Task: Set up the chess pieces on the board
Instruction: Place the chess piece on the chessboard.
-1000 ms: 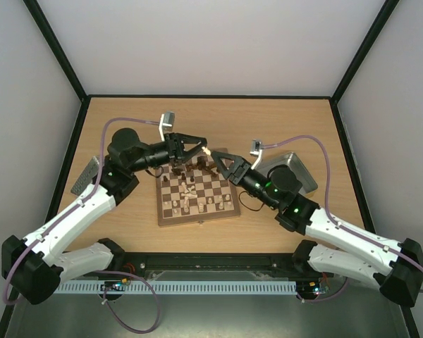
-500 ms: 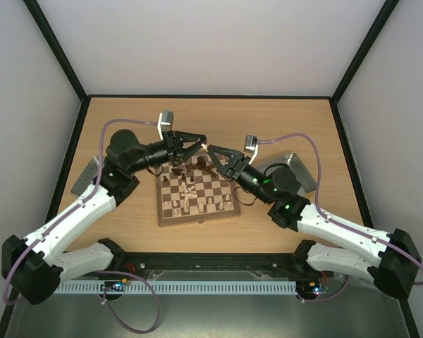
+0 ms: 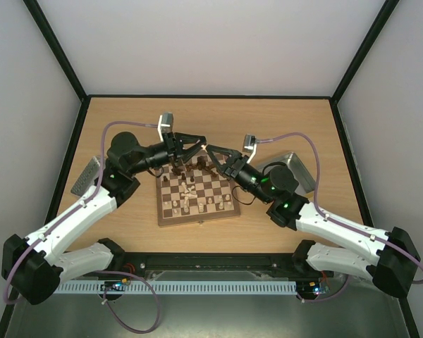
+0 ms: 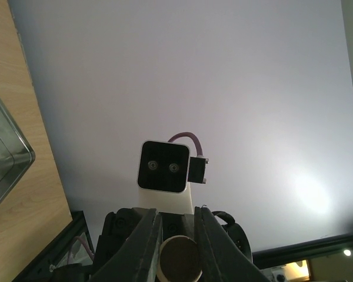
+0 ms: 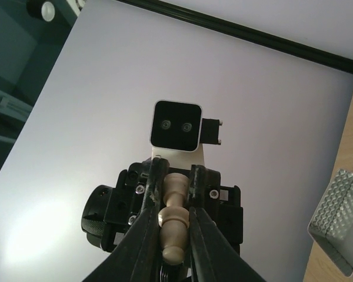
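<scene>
The board (image 3: 197, 215) lies mid-table with several cream and dark chess pieces (image 3: 187, 203) scattered on it. Above its far edge my two grippers meet tip to tip. My left gripper (image 3: 201, 144) is shut on a cream chess piece (image 3: 206, 148); its round felted base (image 4: 179, 259) fills the gap between the left fingers (image 4: 148, 235). My right gripper (image 3: 211, 150) is shut on the same cream piece (image 5: 174, 217), whose rounded end points at the right wrist camera. Both jaws press against the piece, which hangs level in the air between the grippers.
A grey metal tray (image 3: 297, 167) sits right of the board behind the right arm. Another grey tray (image 3: 84, 176) lies at the table's left edge. Black frame rails border the wooden table.
The right gripper moved only slightly left and up, already close to the left gripper's tips. The left gripper stayed shut and hardly moved.
</scene>
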`<state>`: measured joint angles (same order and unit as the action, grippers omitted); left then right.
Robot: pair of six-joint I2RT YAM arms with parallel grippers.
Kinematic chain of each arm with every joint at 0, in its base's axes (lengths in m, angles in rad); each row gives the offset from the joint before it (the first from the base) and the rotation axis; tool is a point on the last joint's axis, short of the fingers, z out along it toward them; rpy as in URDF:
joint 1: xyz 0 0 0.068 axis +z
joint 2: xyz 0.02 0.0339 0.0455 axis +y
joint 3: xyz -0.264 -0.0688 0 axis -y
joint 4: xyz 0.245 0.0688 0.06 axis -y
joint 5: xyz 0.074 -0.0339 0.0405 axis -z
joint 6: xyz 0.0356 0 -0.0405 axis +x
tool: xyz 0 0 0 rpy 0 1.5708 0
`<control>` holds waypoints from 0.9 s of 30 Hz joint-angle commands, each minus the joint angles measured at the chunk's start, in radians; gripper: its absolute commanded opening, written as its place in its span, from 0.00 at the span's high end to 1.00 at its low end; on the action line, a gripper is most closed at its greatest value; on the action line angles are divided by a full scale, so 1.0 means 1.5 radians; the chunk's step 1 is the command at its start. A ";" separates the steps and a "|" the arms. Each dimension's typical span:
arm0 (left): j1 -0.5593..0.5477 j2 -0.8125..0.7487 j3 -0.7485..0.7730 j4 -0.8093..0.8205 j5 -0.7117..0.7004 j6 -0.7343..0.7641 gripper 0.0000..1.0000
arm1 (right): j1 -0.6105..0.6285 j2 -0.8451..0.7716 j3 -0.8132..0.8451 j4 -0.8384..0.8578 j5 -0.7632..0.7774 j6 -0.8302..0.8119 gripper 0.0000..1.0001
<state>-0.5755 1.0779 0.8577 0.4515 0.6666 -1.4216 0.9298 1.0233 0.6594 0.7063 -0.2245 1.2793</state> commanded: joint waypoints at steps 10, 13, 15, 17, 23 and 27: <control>-0.001 -0.037 0.002 -0.235 -0.135 0.221 0.47 | 0.003 -0.022 0.104 -0.351 0.081 -0.091 0.98; 0.001 -0.061 0.003 -0.383 -0.290 0.332 0.37 | 0.002 -0.009 0.144 -0.548 0.120 -0.150 0.98; 0.002 -0.075 0.003 -0.451 -0.390 0.393 0.34 | 0.003 0.015 0.171 -0.658 0.132 -0.192 0.98; 0.003 -0.091 0.005 -0.502 -0.480 0.443 0.31 | 0.003 0.049 0.206 -0.760 0.134 -0.235 0.98; 0.005 -0.141 0.016 -0.563 -0.664 0.557 0.26 | 0.009 0.179 0.322 -0.980 0.096 -0.351 0.98; 0.005 -0.164 0.009 -0.555 -0.731 0.591 0.24 | 0.022 0.250 0.371 -1.049 0.085 -0.397 0.98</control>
<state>-0.5724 0.8639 0.8516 -0.3447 -0.2382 -0.6537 0.9413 1.3285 1.1378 -0.6300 -0.0811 0.8089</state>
